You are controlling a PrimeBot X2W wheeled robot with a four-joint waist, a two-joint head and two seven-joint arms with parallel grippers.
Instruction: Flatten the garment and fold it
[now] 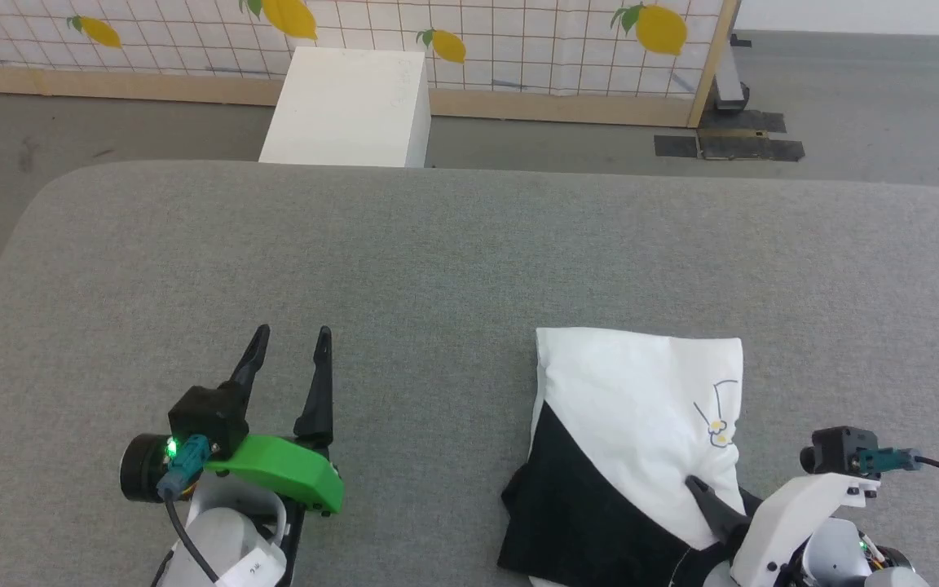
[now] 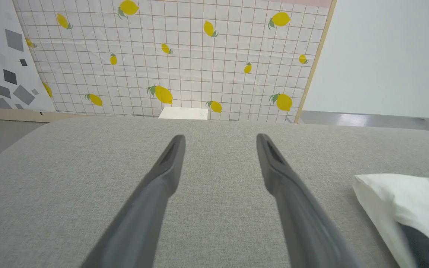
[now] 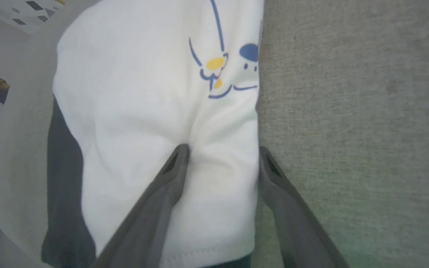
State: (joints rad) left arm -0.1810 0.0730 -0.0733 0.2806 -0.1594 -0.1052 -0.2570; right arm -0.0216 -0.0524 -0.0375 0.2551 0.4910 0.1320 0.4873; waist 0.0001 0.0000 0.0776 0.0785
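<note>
Head view: folded garment (image 1: 641, 391) lies on table (image 1: 437, 244); right gripper (image 3: 222, 149) splayed astride its edge, left gripper (image 1: 293, 332) splayed, empty.

The grey table (image 1: 469, 244) offers open passage across its far half and left side. The folded garment (image 1: 641, 399) blocks the near right, where the right gripper (image 3: 222, 149) straddles its edge, fingers spread. The left gripper (image 1: 293, 332) stands near left, a free lane between. A white box (image 1: 347, 106) stands beyond the far edge.
</note>
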